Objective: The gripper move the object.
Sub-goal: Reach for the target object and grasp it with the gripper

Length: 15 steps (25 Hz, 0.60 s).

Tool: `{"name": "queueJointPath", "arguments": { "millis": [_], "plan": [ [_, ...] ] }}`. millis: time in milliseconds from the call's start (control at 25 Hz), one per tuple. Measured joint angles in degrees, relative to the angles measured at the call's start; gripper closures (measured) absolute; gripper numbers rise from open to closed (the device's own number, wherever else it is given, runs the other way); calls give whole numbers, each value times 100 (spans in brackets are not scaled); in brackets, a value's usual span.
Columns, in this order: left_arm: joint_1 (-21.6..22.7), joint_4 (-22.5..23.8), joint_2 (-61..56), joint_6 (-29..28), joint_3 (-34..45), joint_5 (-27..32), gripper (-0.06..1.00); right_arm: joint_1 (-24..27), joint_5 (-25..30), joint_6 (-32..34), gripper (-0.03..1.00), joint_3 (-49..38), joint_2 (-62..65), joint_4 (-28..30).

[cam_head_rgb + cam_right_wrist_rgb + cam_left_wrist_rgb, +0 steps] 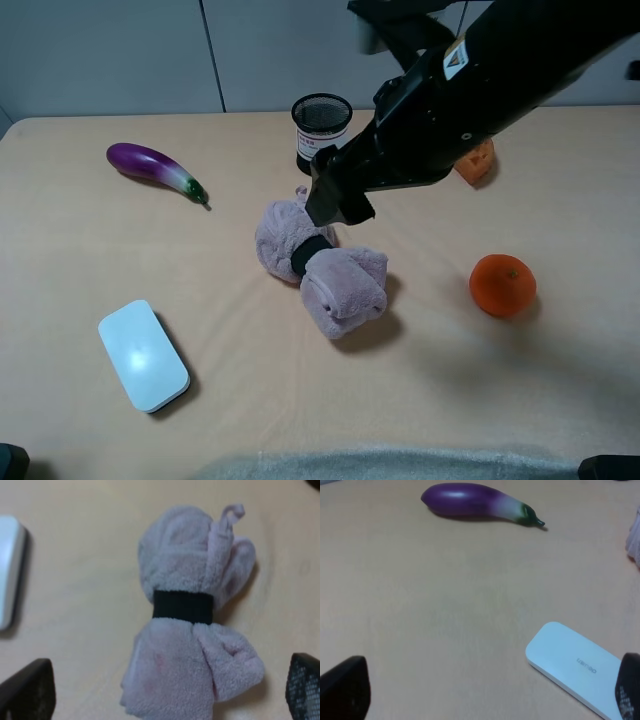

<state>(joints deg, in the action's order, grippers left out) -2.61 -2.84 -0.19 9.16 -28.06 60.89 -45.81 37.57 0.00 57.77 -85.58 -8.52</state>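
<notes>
The object, a mauve-pink plush toy (345, 285) with a black band round its middle, lies on the tan table near the centre. My right gripper (335, 200) hangs just above its far end, at the tip of the black arm reaching in from the upper right. In the right wrist view the plush toy (180, 555) fills the middle, and the right gripper (165, 690) is open, its fingertips (27, 690) wide on either side and apart from the toy. My left gripper (486, 690) is open too, high over bare table, holding nothing.
A purple eggplant (155, 168) (475, 501) lies at the back left. A white flat box (143, 355) (575, 667) sits front left. A black mesh cup (321, 125) stands behind the toy. An orange (502, 285) rests to the right, a small orange item (480, 160) behind the arm.
</notes>
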Motion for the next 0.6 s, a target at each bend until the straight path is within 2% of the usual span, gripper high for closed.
{"name": "queueJointPath", "arguments": {
  "millis": [360, 600],
  "plan": [
    [0, 0, 0, 0, 0, 0, -3, -6, 548, 104, 28, 656, -1002, -178],
    [0, 0, 0, 0, 0, 0, -3, -269, 615, 117, 28, 1017, -1556, -81]
  ]
}}
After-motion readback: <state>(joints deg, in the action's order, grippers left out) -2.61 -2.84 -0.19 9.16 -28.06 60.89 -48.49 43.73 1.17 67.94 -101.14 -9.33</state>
